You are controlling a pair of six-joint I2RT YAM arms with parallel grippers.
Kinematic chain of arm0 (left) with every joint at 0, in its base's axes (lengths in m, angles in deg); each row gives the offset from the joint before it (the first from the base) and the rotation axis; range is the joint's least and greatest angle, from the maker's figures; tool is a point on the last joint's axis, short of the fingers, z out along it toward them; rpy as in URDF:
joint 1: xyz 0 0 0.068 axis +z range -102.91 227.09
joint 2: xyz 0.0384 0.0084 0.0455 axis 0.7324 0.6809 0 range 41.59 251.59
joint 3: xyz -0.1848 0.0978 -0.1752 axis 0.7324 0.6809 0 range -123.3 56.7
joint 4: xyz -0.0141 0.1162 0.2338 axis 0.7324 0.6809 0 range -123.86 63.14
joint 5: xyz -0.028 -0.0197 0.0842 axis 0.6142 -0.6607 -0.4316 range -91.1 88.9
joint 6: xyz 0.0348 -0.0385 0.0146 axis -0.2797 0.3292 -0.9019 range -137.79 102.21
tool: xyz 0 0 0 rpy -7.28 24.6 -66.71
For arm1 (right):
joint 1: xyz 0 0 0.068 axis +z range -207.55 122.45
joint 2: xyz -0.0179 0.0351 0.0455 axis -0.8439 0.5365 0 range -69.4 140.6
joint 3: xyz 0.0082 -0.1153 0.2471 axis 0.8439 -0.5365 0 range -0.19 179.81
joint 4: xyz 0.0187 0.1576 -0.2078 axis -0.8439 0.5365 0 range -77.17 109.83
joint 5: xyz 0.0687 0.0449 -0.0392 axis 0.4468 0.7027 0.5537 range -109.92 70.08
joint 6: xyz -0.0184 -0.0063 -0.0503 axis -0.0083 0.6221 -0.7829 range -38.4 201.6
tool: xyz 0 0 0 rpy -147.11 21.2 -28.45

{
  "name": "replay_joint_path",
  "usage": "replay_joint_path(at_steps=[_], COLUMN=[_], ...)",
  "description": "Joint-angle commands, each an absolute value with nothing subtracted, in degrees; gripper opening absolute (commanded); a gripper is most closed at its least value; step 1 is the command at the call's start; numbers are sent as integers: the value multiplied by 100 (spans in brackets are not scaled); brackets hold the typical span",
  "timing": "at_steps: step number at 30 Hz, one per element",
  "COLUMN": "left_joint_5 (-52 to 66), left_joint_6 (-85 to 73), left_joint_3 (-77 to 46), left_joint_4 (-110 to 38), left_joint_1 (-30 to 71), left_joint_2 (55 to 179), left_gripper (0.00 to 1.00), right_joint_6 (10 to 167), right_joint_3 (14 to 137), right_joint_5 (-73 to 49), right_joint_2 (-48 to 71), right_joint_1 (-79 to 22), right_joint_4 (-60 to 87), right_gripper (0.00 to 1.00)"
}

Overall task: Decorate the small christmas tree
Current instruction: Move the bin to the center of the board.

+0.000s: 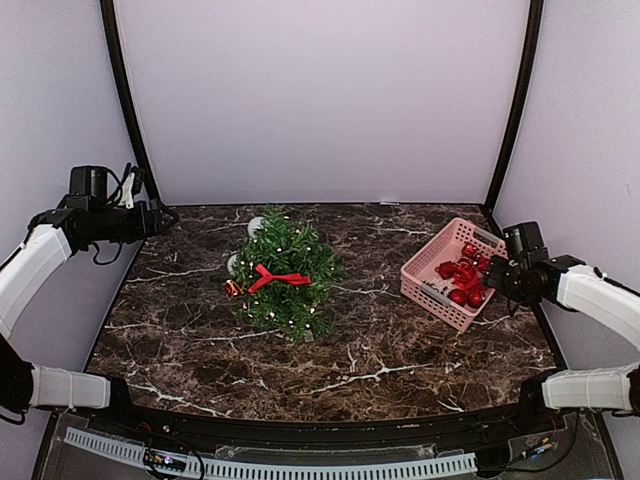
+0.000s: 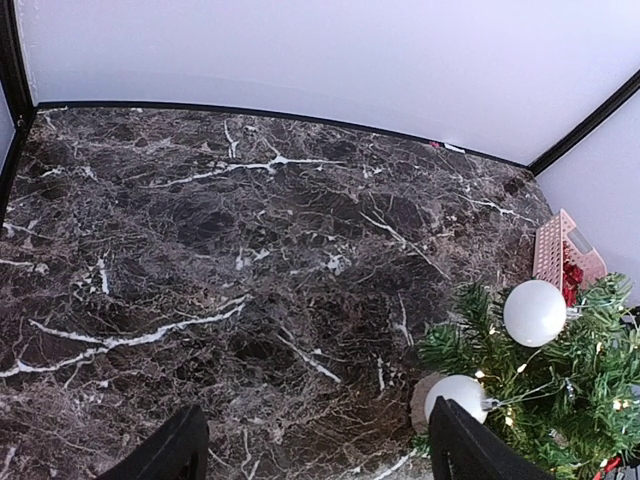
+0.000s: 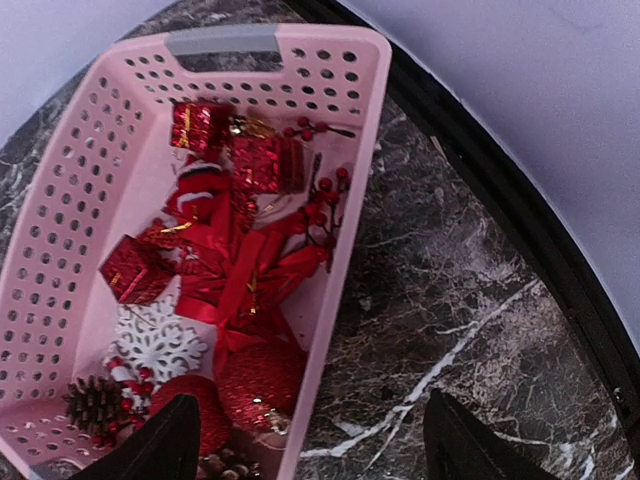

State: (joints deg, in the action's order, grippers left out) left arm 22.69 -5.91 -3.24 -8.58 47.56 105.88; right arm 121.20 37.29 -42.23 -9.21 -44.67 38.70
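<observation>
The small christmas tree lies at the table's middle left, dark green with tiny white lights and a red bow on it. In the left wrist view the tree fills the lower right corner, with two white balls on its branches. My left gripper hangs open and empty above the table's far left; its fingers stand wide apart. My right gripper is open over the pink basket's right rim, holding nothing. Red ornaments fill the basket.
The pink basket sits at the right edge of the marble table. It holds red gift boxes, a white snowflake, a red glitter ball and a pine cone. White walls close the back and sides.
</observation>
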Motion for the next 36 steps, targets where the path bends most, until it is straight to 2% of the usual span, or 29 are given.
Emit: replay_joint_path(at_steps=[1,3,7,10,14,15,23,25,31,36], left_joint_5=[2492,2514,2460,2496,2485,2470,2513,2573,2647,2798], left_joint_6=[-852,-846,-889,-889,-891,-886,-950,-992,-1133,-1151], left_joint_3=[-100,4,128,185,238,260,566,669,922,1109], left_joint_4=[-1189,-1266,-1310,-1343,-1370,-1388,-1663,-1776,-2011,-2191], left_joint_1=[4857,4858,4866,4867,4867,4867,4867,4867,4867,4867], left_joint_2=[10547,10515,10443,10414,10401,10384,10279,10246,10025,9879], left_gripper=[79,79,79,79,79,79,79,79,79,79], right_joint_6=[12184,12146,12015,11902,11680,11540,10313,10262,10632,11572], right_joint_3=[3538,3564,3589,3472,3422,3412,3501,3435,3517,3259], right_joint_5=[-3668,-3581,-3426,-3338,-3293,-3234,-2725,-2213,-1814,-1802], right_joint_2=[-415,-114,224,251,186,125,-622,-802,-765,-1227], right_joint_1=[-4734,-4744,-4758,-4769,-4780,-4780,-4779,-4778,-4715,-4378], right_joint_4=[3142,2998,2855,2658,2705,2718,3390,3119,3626,3930], right_gripper=[73,67,48,24,3,0,0,0,0,0])
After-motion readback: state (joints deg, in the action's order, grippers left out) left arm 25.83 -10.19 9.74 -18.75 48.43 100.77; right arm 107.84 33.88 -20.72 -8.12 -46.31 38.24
